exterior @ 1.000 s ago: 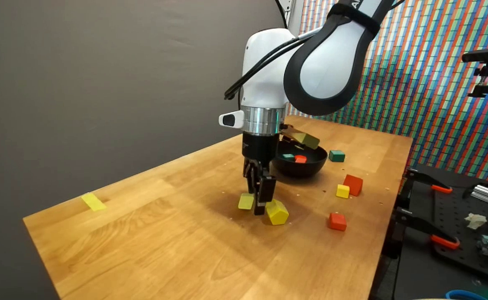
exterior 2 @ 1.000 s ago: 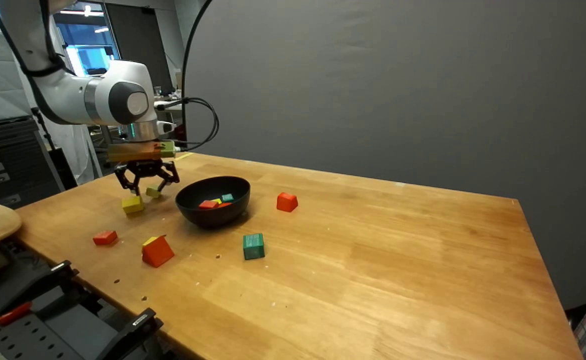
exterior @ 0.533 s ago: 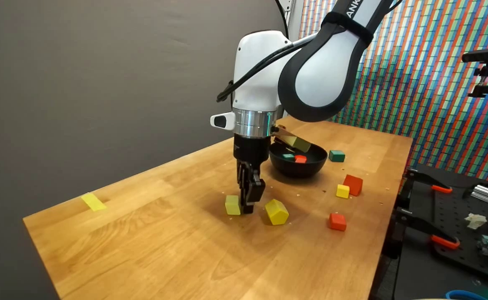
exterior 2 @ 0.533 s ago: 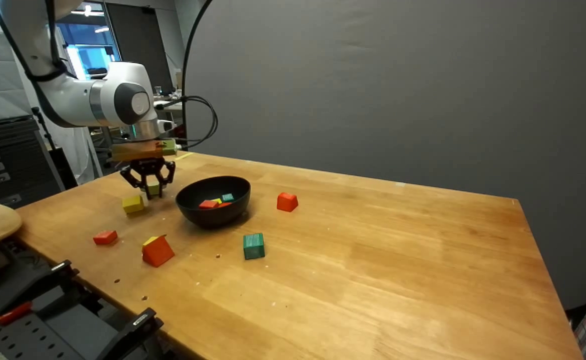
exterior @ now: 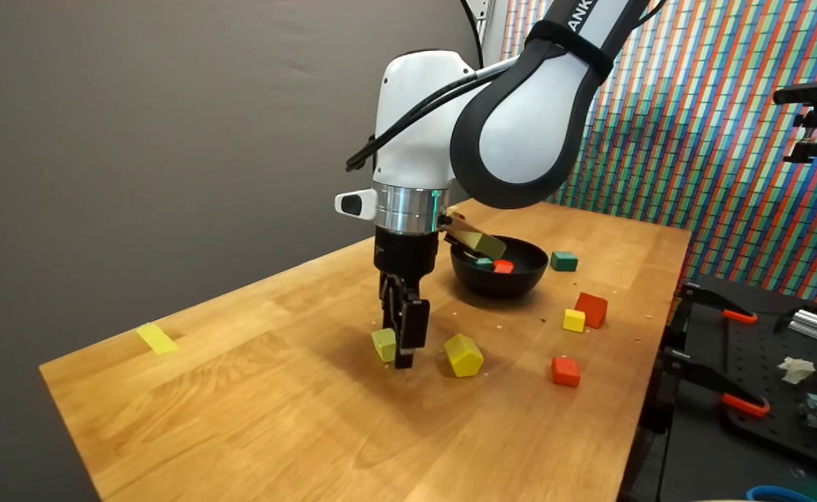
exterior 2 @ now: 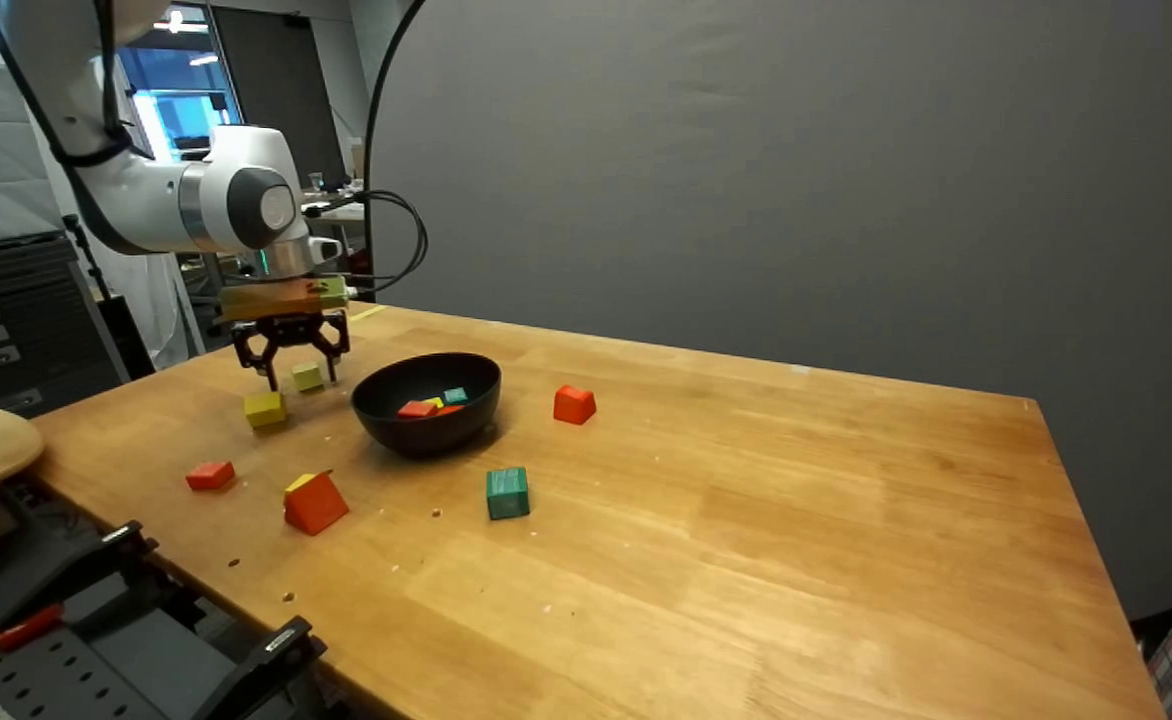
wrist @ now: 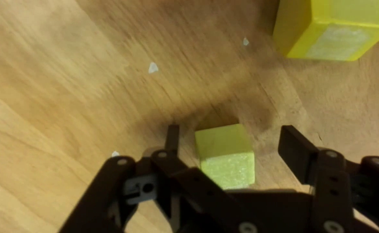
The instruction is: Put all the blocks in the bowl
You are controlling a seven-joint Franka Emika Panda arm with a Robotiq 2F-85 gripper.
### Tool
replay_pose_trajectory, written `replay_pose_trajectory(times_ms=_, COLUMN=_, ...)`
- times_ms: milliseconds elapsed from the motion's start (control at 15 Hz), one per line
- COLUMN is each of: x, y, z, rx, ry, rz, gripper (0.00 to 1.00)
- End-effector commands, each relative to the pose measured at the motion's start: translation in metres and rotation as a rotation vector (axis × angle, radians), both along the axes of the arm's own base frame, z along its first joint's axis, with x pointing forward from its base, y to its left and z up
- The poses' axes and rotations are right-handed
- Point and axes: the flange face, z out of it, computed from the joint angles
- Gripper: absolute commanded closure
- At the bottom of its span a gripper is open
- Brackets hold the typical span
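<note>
Exterior view: the bowl holds red, green and yellow blocks.

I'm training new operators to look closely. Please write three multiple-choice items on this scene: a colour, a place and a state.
1. Which block colours show inside the bowl?
A. Only blue
B. Red, yellow and green
C. Only green

2. Where is the larger yellow block near the gripper?
A. In the bowl
B. Held by the gripper
C. On the table

3. What state is the gripper in?
A. Open
B. Shut and empty
C. Shut on a block

1 B: an exterior view shows a red block, a yellow one and a green one inside.
2 C: the wrist view shows it on the table, outside the fingers.
3 A: gaps show between the fingers and the pale yellow-green block.
</note>
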Motion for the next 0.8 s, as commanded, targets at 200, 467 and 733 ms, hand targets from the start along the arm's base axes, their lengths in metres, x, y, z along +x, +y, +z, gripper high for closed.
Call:
replay_pose_trajectory(times_ms=200, x=0.009, y=0.022, z=-0.004, rx=0.001, ry=-0.036, rz=0.035, gripper=0.38)
replay_pose_trajectory(times_ms=467, x=0.012, y=0.019, z=0.007, rx=-0.011, ry=-0.049, rz=0.053, gripper=0.72)
replay_pose_trajectory(times_ms=733, x=0.006, y=0.001, z=0.038, rx=-0.021, ry=-0.048, rz=0.070, gripper=0.81)
